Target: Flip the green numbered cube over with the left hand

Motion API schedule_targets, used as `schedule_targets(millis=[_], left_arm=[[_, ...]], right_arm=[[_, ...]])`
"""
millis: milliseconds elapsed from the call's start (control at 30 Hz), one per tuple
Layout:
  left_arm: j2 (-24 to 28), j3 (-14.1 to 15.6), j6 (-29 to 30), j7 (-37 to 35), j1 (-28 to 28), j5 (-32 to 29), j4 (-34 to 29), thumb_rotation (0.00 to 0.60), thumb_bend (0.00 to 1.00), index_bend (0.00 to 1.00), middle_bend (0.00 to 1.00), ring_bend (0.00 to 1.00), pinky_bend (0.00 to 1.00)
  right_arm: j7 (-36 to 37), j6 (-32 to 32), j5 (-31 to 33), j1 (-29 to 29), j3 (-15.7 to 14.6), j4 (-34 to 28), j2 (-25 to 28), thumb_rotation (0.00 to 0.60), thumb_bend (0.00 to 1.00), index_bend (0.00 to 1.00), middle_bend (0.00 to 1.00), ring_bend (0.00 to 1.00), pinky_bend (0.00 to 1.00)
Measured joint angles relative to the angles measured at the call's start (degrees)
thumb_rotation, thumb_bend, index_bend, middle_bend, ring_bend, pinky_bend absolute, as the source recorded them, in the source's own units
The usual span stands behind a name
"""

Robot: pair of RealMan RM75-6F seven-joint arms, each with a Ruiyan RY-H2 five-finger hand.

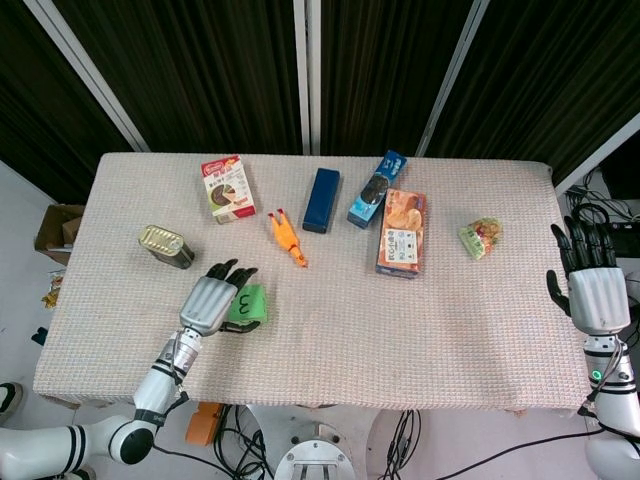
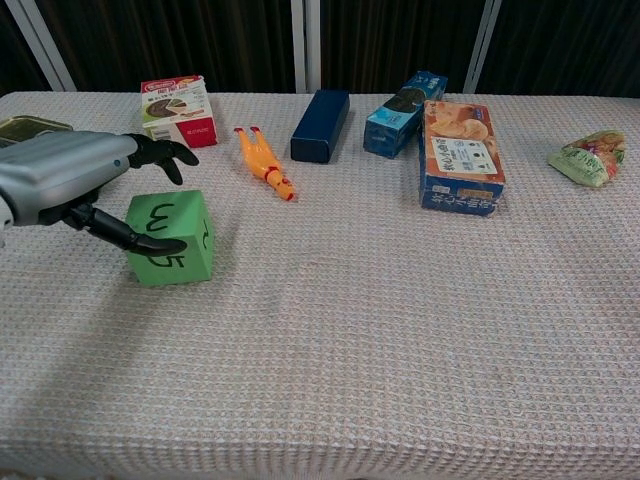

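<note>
Chest view: left hand (image 2: 70,185) against green cube (image 2: 172,240).

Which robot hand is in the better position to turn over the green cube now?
The left robot hand. It is already at the green cube, with its fingers spread by the cube's far left edge and one digit across the near face. The right robot hand is open beyond the table's far right edge.

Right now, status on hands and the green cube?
Left hand at green cube, thumb across its front, no firm grip visible. Right hand open, off table's right edge. Cube upright, unflipped. Nothing blocking.
</note>
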Motion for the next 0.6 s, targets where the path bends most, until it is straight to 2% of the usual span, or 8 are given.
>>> schedule_targets(millis=[200,300,600], left_arm=[[-2.0,-0.1,0.7,0.9,-0.7,-0.9,0.6,0.49,0.23,0.13,0.28,0.08,0.18],[-2.4,-0.2,1.0,0.8,-1.1,-0.5,1.0,0.587,0.29,0.13,0.31,0.08,0.18],[-1.5,0.0,1.9,-3.6,-1.0,2.7,-0.4,0.6,0.3,0.17,0.4,0.09,0.18]], right_arm=[[1.3,-0.7,0.5,-0.4,0.4,0.3,0.1,0.6,0.38,0.0,0.0,0.0,0.0],[1.7,-0.8,0.5,-0.6,0.5,0.4,0.1,0.6,0.38,0.0,0.0,0.0,0.0],[2.7,-1.8,0.8,-0.7,0.7,0.8,-0.1,0.6,0.39,0.0,0.0,0.0,0.0]])
